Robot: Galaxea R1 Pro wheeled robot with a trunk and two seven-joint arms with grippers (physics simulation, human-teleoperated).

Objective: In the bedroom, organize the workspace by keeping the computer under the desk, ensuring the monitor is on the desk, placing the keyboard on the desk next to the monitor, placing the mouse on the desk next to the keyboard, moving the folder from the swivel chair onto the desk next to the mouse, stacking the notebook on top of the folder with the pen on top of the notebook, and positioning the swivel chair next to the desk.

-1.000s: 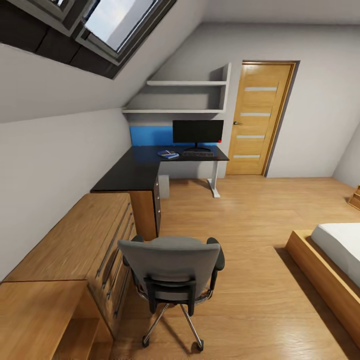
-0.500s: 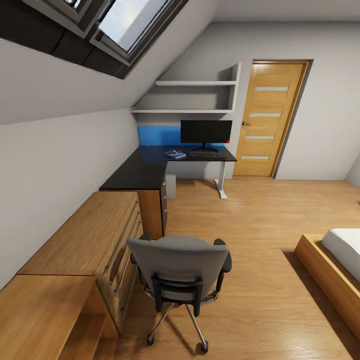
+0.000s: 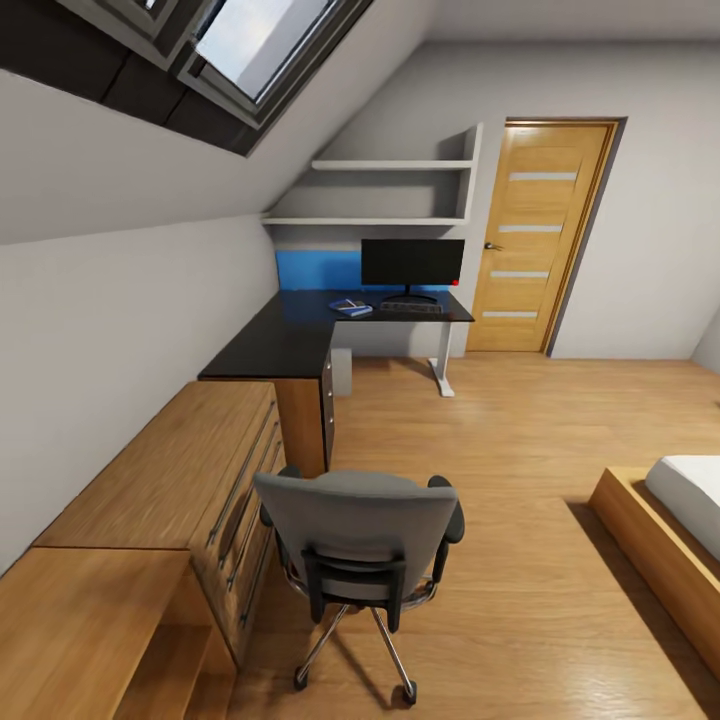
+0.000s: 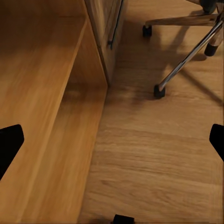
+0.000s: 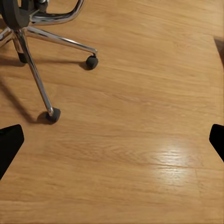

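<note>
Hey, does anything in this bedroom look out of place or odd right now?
The swivel chair stands out on the open floor beside the low wood cabinet, well short of the desk, its back toward the camera. Nothing looks spilled or damaged.

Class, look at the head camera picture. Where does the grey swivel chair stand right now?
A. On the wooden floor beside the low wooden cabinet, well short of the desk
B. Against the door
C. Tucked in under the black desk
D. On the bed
A. The swivel chair stands on the wooden floor next to the low wooden cabinet, its back to the camera, while the desk is farther off by the far wall.
</note>
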